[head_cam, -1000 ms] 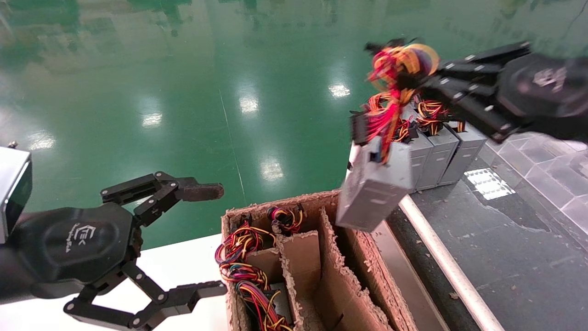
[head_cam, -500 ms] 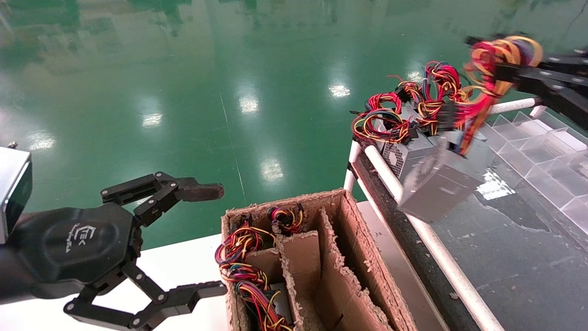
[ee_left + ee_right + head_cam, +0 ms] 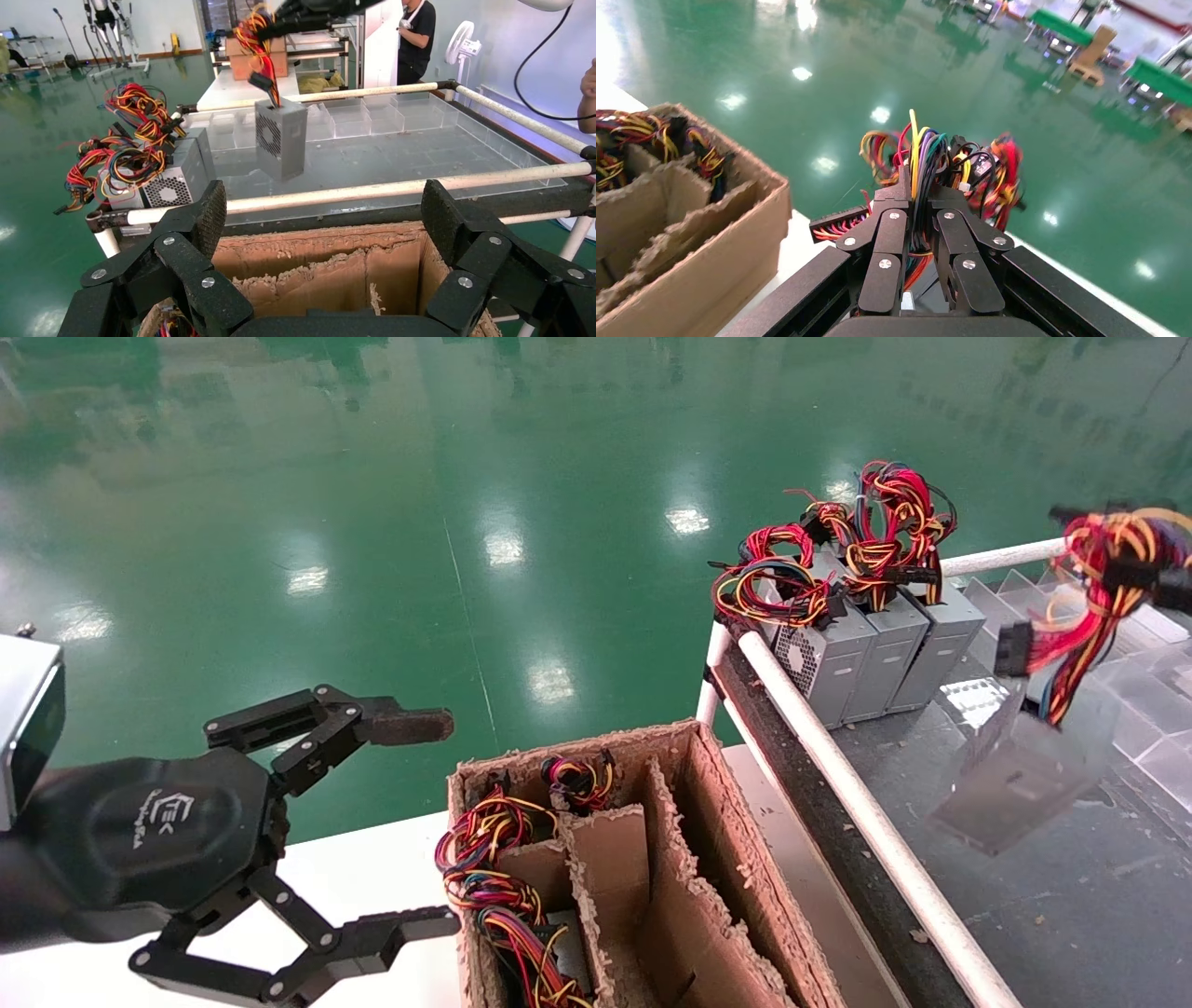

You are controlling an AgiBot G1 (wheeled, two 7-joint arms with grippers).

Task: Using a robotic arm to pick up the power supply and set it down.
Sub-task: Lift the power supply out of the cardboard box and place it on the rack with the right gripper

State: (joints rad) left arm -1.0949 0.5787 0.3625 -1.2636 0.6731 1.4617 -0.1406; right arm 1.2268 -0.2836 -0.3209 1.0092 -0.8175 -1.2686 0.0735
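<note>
A grey power supply (image 3: pixel 1020 775) hangs in the air over the dark table (image 3: pixel 1024 915), dangling from its red, yellow and orange wire bundle (image 3: pixel 1108 561). My right gripper (image 3: pixel 921 200) is shut on that bundle (image 3: pixel 923 151); in the head view it shows only at the right edge (image 3: pixel 1175 587). The left wrist view shows the same box (image 3: pixel 281 137) with its fan grille, hanging below the right gripper (image 3: pixel 309 10). My left gripper (image 3: pixel 424 823) stands open and holds nothing, to the left of the cardboard box (image 3: pixel 717 822).
The cardboard box has dividers, and wire bundles (image 3: pixel 484 877) fill its left compartment. Three more power supplies (image 3: pixel 871 645) stand in a row at the table's far left corner. A white rail (image 3: pixel 838 784) edges the table. Clear plastic compartments (image 3: pixel 1145 617) lie at the far right.
My right gripper has carried the hanging power supply to the right, from above the cardboard box, across the white rail, to above the dark table. The left arm has not moved.
</note>
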